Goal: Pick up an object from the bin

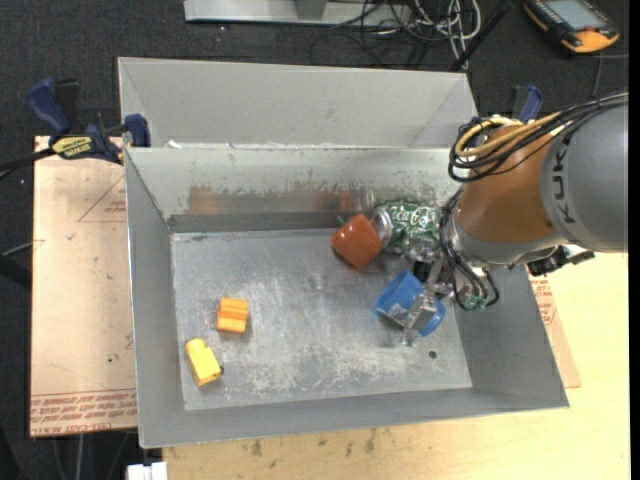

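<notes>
Gripper [418, 320] is hovering at the blue cup [398, 294] on the right side of the bin [300, 368], evidently lining up a grasp; whether the jaws are apart or together cannot be told.

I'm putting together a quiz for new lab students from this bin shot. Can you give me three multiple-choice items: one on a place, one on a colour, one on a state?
1. Where on the floor of the bin does the yellow block lie?
A. the view's lower left
B. the upper right
C. dead centre

2. What colour is the thing nearest the end effector?
A. yellow
B. blue
C. orange

3. How do the yellow block and the orange block stand to each other?
A. stacked
B. apart
C. both leaning on the far wall

Key:
1 A: it sits near the floor's lower-left corner.
2 B: the blue thing lies right at the end effector.
3 B: bare floor shows between them.
</notes>
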`<state>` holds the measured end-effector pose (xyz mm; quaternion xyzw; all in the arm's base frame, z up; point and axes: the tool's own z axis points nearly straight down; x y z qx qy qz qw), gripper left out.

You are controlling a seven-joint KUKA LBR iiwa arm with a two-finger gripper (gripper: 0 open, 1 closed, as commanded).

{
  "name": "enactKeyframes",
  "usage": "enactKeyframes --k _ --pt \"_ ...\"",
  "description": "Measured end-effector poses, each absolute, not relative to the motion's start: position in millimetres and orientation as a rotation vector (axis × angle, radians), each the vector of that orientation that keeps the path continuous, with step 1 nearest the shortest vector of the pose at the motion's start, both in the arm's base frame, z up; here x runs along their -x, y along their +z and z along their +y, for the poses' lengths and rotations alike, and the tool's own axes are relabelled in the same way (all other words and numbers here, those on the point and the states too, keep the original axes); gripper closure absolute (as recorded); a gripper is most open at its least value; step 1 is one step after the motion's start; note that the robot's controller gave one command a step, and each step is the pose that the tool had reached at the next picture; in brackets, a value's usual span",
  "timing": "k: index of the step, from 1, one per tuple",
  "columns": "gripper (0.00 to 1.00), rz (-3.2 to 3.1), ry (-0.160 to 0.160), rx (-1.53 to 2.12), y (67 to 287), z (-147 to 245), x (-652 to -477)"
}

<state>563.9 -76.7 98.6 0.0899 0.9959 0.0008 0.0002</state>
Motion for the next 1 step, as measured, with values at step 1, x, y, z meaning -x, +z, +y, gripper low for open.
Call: enactKeyframes --k 1 --pt "0.00 3.127 0.000 -0.245 104.2 -74.0 -567.9"
